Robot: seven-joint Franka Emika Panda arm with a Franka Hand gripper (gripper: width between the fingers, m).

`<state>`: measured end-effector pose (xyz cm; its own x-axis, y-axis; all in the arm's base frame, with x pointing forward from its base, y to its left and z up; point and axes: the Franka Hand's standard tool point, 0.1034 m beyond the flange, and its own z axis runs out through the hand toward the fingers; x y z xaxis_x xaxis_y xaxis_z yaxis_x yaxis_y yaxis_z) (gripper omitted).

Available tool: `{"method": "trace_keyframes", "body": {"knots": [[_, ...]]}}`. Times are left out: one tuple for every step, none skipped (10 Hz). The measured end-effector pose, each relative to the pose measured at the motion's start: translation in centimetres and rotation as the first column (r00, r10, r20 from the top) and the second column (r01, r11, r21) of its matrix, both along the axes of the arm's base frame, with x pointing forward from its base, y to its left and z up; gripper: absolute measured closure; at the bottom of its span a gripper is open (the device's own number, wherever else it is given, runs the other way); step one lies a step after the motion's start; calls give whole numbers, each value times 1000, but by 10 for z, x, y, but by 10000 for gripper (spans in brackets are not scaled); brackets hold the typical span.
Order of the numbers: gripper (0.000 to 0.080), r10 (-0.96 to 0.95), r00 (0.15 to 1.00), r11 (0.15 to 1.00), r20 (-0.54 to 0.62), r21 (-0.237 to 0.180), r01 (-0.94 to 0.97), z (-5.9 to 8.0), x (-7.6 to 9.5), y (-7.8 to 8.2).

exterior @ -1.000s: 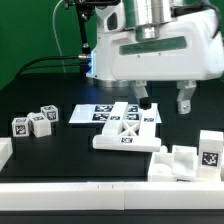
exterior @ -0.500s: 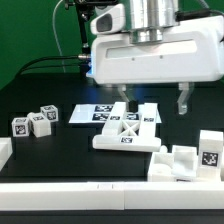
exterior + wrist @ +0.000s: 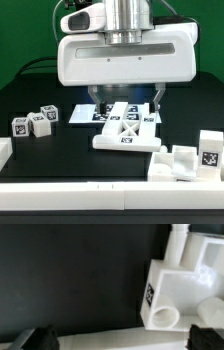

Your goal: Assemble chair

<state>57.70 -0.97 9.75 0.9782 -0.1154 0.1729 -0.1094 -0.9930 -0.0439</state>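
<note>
Chair parts (image 3: pixel 181 160) all seem to lie loose on the black worktop (image 3: pixel 60 150). Nothing visibly stands as a seat on legs, so the assembly looks barely begun, with almost every joint left to make. The gripper (image 3: pixel 128 99) hangs over the middle of the worktop, its fingers (image 3: pixel 160 96) spread wide and nothing held between them. In the wrist view both black fingertips (image 3: pixel 36 337) are bare, and a white tagged part with a round socket (image 3: pixel 180 286) lies below, nearer one finger than the other, though which part it is cannot be told. Just beneath the gripper and a little toward the near edge lies the X-braced panel (image 3: pixel 125 132), apart from the fingers. Whether it is already joined to the piece under it is unclear. Behind it, toward the far edge, lies the marker board (image 3: pixel 84 115). Three small tagged blocks (image 3: pixel 40 122) sit toward the edge at the exterior view's left, while chunkier pieces crowd the near corner at that view's right.
</note>
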Motion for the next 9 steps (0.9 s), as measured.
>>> {"method": "trace_keyframes", "body": {"knots": [[150,36,999,999,-1,-11,-36,0,0,-1],[150,126,992,991,-4,-33,-127,-3,-4,-7],[150,197,980,979,-33,-49,-199,-12,-18,-23],[150,285,956,955,-77,-60,-289,-17,-29,-37],[150,322,940,941,-115,-68,-331,-20,-35,-48],[150,343,929,932,-141,-73,-356,-22,-39,-55],[150,370,919,921,-139,-75,-382,-21,-39,-55],[150,359,922,926,-148,-69,-372,-22,-40,-54],[150,356,921,928,-158,-60,-368,-22,-41,-52]]}}
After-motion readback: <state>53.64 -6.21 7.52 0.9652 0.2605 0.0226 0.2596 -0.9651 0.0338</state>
